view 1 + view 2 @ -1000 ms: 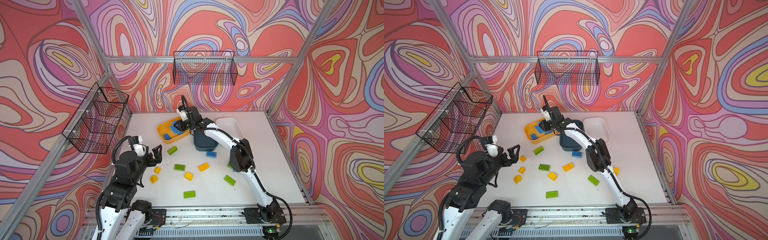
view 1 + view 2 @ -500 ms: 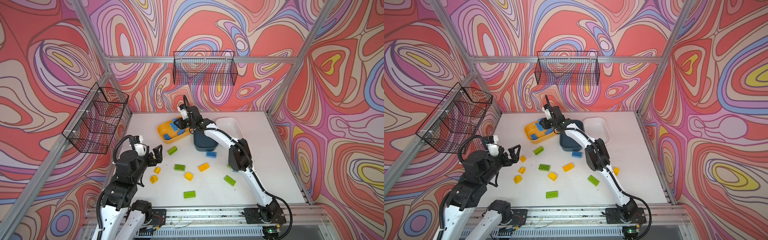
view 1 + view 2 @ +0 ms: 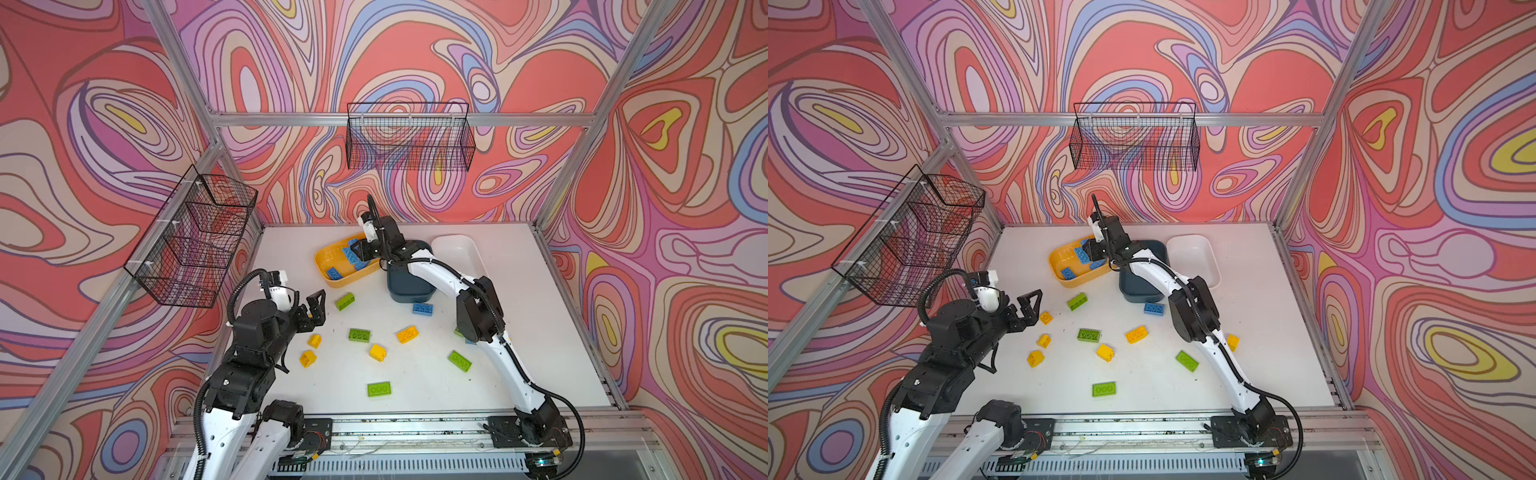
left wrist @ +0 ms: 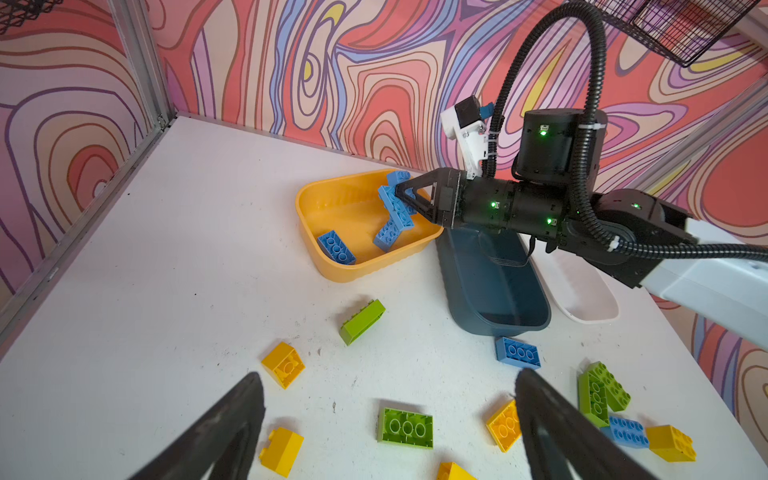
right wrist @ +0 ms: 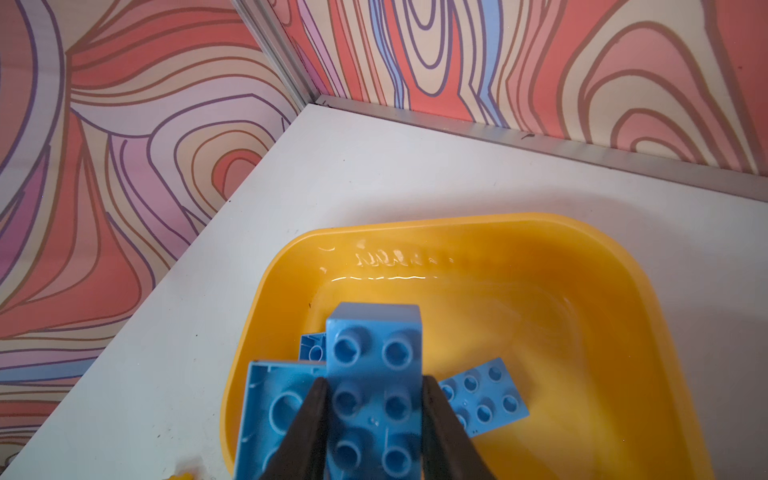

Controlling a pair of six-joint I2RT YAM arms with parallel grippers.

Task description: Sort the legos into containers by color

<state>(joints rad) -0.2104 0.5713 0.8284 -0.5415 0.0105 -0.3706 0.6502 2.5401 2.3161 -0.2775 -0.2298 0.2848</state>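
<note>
Where right end effector [image 5: 374, 380] grips, blue studded brick [image 5: 376, 349]

We see white table [image 3: 540, 340], faint dark specks on it. Toward far edge we count three tubs in row: yellow tub [image 3: 323, 268], teal tub [image 3: 409, 294] just beside it, then white tub [image 3: 465, 253]. Nearer, loose pieces scattered apart: green bricks [image 3: 360, 335], yellow bricks [image 3: 377, 352], blue brick [image 3: 423, 308] just beside teal tub.

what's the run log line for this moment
right hand: shut on blue lego over yellow tub | left hand: open, empty
</note>
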